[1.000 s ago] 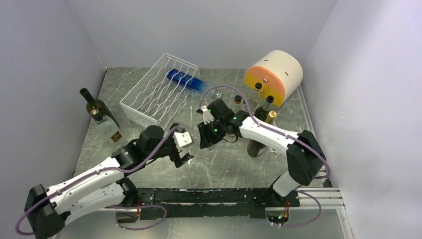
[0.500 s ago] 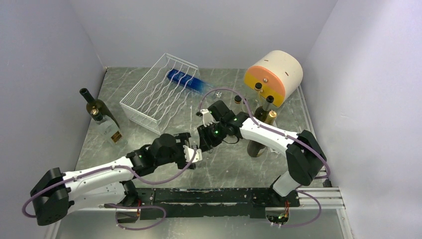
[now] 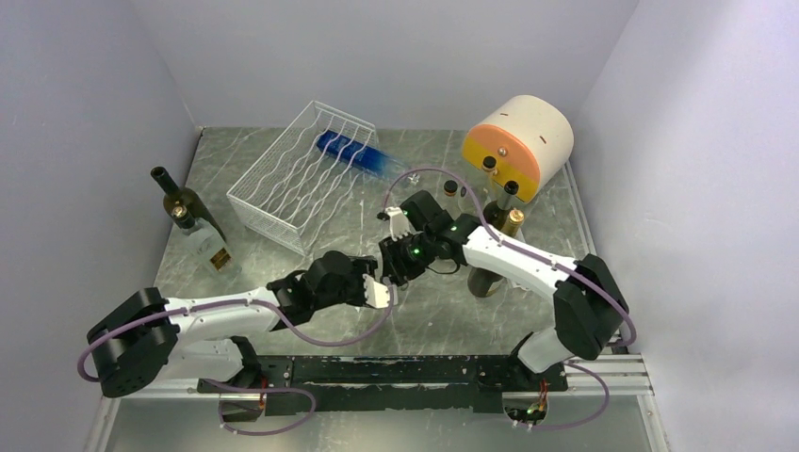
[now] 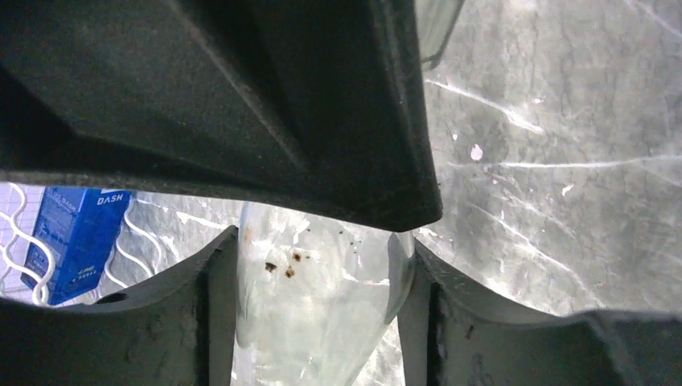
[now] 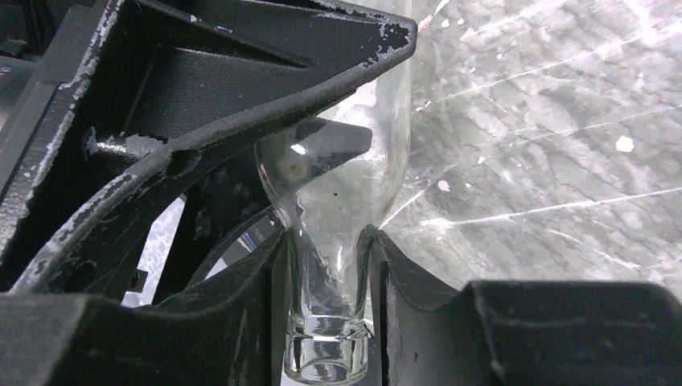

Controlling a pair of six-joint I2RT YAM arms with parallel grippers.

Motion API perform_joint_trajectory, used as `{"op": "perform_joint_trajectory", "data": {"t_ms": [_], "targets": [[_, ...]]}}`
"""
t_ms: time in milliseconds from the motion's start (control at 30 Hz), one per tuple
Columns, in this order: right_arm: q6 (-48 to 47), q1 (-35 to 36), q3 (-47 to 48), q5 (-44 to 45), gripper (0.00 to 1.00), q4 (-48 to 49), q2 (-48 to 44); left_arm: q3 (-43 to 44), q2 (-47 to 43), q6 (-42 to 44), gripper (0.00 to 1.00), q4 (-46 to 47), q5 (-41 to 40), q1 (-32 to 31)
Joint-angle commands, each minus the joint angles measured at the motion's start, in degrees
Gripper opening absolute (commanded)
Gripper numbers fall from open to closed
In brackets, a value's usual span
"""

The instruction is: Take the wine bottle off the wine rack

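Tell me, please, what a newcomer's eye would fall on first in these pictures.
Mid-table, both arms meet on one clear glass bottle: the right gripper's fingers clamp its neck, and the left gripper's fingers bracket its wider body, seemingly touching. Behind them a blue bottle lies on the white wine rack, and a large cream drum with an orange face sits at back right.

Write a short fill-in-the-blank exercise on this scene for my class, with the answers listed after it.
1. The right gripper is shut on the clear bottle at its ____.
2. The labelled item lying in the wine rack is ____ in colour.
3. The word printed on that item's label is ____.
Missing words: neck; blue; DASH.
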Motion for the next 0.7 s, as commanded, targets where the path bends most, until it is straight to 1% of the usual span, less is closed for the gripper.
{"op": "perform_joint_trajectory", "data": {"t_ms": [0, 100, 133, 233, 300, 333, 400, 467, 567, 667], "targets": [[1.5, 0.9, 0.4, -1.8, 0.0, 1.0, -3.7, 1.7, -0.5, -2.1, 0.45, 0.8, 1.0, -0.4], [2.0, 0.9, 0.4, 0.0, 0.24, 0.3, -5.6, 1.5, -3.3, -3.6, 0.25, -0.7, 0.2, -0.9], [2.3, 0.8, 0.4, 0.2, 0.31, 0.3, -6.5, 1.5, -4.3, -4.3, 0.21, -1.3, -0.6, -1.3], [2.6, 0.9, 1.0, 0.1, 0.48, -0.1, -8.6, 1.8, -7.4, -7.6, 0.15, -3.3, -2.8, -2.6], [2.7, 0.8, 1.9, 0.7, 0.59, -0.8, -9.9, 1.3, -9.3, -11.1, 0.13, -2.9, -3.9, -2.9], [3.0, 0.8, 2.7, 1.3, 0.67, -1.2, -10.8, 1.0, -10.1, -12.8, 0.11, -2.4, -4.3, -3.0], [2.8, 0.7, 4.1, 3.0, 0.79, -2.1, -12.3, 0.5, -11.7, -16.9, 0.07, -0.6, -7.1, -3.1], [2.0, 0.6, 6.2, 5.6, 0.87, -3.6, -13.9, 0.4, -13.5, -21.9, 0.07, 0.3, -9.4, -3.0], [0.6, 0.1, 11.0, 11.2, 0.94, -7.3, -16.8, -0.6, -15.9, -29.9, 0.07, 1.4, -14.4, -3.1], [-0.1, 0.0, 14.3, 15.1, 0.99, -8.3, -20.9, -1.4, -19.1, -37.4, 0.07, 1.0, -20.4, -3.1]]}}
